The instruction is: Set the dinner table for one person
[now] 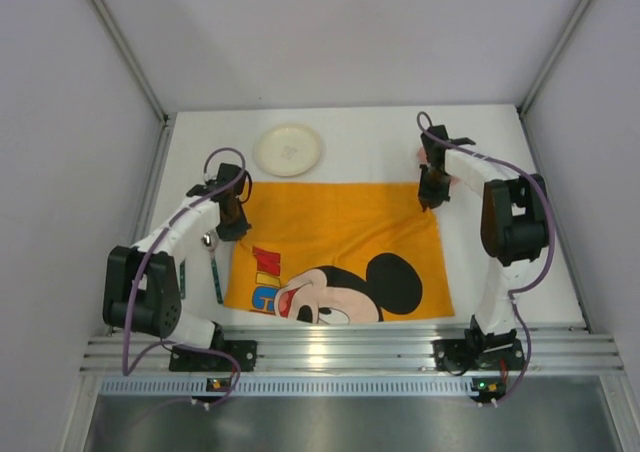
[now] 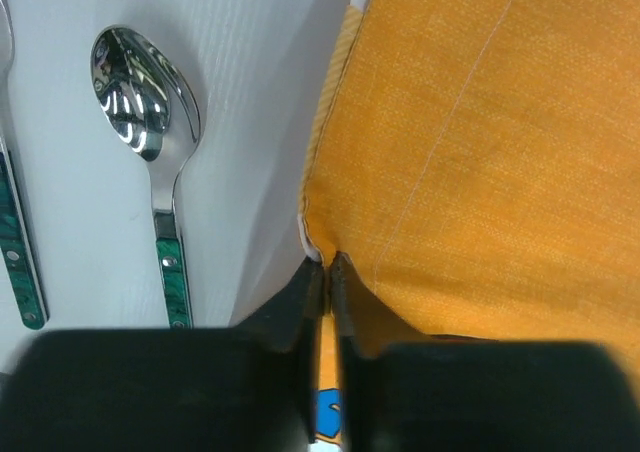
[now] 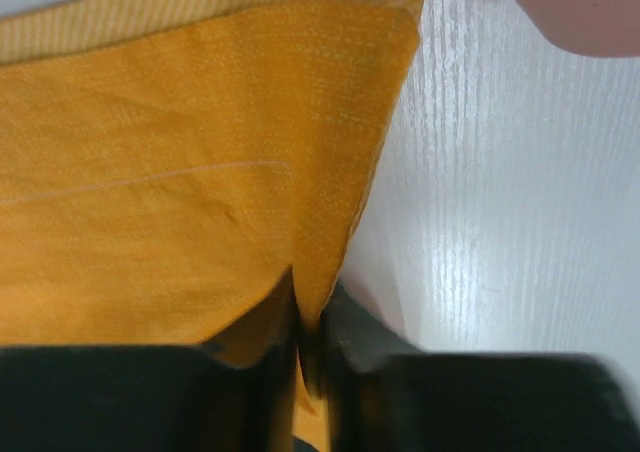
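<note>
White arms (image 1: 175, 222) bear black fingers (image 2: 295, 310) and purple cables (image 1: 226, 151).

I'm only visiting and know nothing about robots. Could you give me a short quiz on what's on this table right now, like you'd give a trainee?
1. True or false: the white plate sits on the orange Mickey Mouse mat.
2. What are the left tool and the right tool each shut on? A. the plate B. the mat's edge C. nothing
3. Fill in: the green-handled spoon lies on the table at the mat's ____ side.
Key: 1 false, it lies on the bare table beyond the mat's far edge. 2 B. 3 left.
</note>
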Robot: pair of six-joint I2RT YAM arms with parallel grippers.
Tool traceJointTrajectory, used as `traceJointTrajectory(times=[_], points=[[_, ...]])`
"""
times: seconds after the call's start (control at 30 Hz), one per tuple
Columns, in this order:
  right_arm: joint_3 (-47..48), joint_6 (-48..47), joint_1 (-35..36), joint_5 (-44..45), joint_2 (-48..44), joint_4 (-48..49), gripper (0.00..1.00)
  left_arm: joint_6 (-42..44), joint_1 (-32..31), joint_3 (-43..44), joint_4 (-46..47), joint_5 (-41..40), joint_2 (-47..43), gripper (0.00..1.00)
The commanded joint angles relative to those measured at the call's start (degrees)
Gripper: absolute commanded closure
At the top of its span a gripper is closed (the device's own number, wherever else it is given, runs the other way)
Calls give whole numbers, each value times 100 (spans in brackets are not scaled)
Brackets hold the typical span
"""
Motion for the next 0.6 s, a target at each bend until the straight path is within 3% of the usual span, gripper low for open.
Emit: traceJointTrajectory(times=[0.0,0.03,0.07,0.13,0.23,0.37,0.47,0.53,0.57], points=[[603,-133,-2,35,66,-76,78,168,48,344,-214,-221,265,69],[753,-143,-2,26,111,-129,70,151,48,388,-267,-230,317,55],[912,-152,-2,25,146,-190,64,98,56,510,-337,-361,396,16],[1280,-117,-2,105,191,-436,52,-51,56,721,-512,-441,423,3],[1484,-108,7,17,-55,-533,43,-297,48,985,-680,-415,310,2],[1397,-82,34,-27,-687,-665,41,-561,4,1004,-681,-125,-339,3],[748,41,77,-273,-1355,-543,43,-579,-31,724,-426,278,-770,5],[118,112,121,-484,-1707,-324,56,-596,-92,408,-66,683,-912,7],[-113,129,113,-684,-1786,-209,69,-588,-137,284,74,832,-1017,8]])
